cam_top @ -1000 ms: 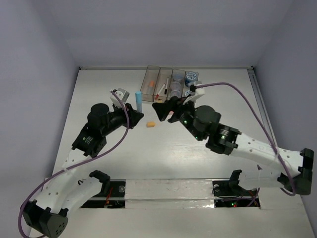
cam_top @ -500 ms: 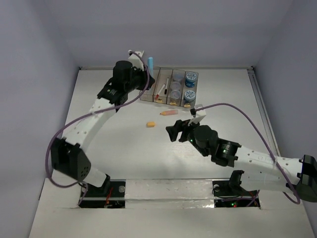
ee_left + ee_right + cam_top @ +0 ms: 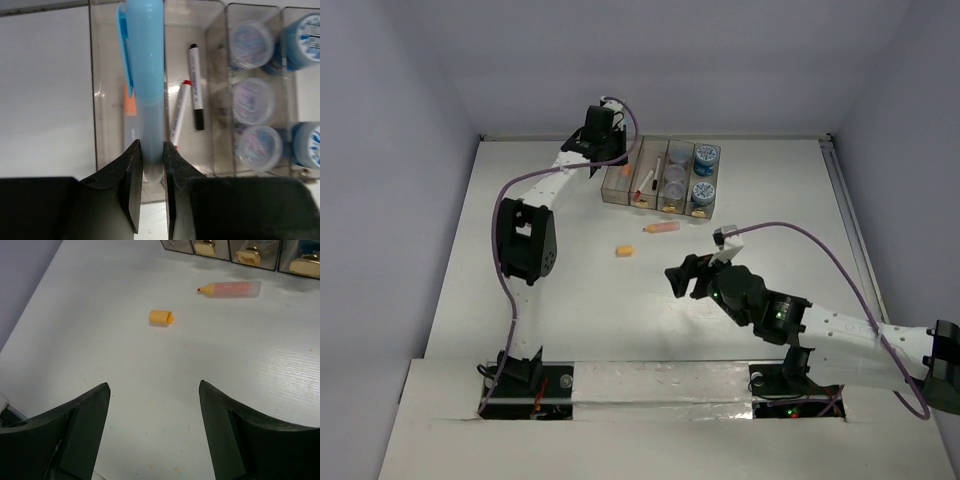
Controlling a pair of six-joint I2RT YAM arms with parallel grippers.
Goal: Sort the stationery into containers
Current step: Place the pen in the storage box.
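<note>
Directly over the leftmost bin (image 3: 107, 125), the blue marker (image 3: 146, 75) is clamped in the left hand (image 3: 152, 150), lengthwise along it; the right hand (image 3: 152, 387) is held open, empty.

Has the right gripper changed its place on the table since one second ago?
Yes. The right gripper has drawn back from the containers toward the near edge of the table. It now sits nearer than the orange marker, jaws open.

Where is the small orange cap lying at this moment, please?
In the top view the orange cap lies on the table, left of centre, just near-left of the orange marker that lies in front of the containers.
</note>
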